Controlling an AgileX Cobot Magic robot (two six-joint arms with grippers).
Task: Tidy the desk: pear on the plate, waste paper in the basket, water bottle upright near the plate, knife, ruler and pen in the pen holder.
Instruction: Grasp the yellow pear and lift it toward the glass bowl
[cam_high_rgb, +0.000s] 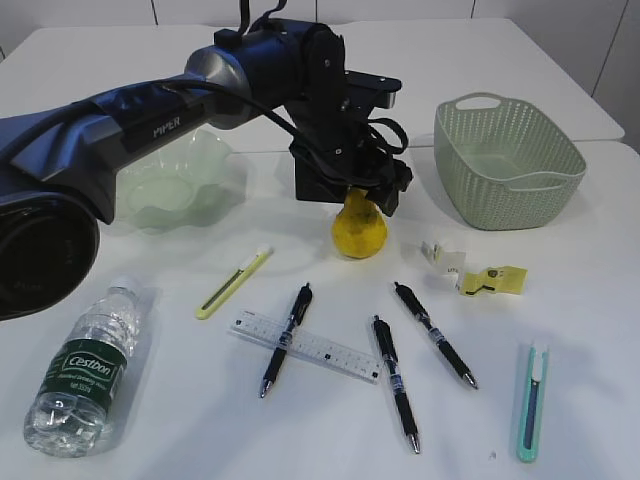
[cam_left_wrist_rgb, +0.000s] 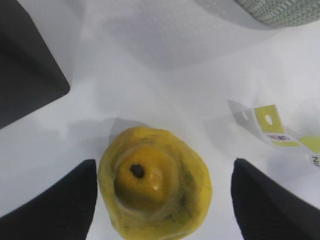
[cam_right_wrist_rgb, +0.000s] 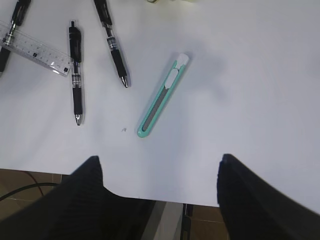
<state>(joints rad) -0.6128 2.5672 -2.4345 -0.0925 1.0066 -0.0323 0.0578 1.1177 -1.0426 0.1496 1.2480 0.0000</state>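
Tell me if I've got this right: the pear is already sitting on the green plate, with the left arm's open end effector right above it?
Not quite. The pear sits on the bare white table, to the right of the green plate, as the exterior view shows. The rest holds: the left end effector is open above it, a finger on either side.

Slanted exterior view; close downward wrist views, only the right sharing teal knife (cam_right_wrist_rgb: 163, 95).

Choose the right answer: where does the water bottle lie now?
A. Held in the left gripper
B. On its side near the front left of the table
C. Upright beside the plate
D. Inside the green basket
B: the water bottle lies on its side on the table, front left.
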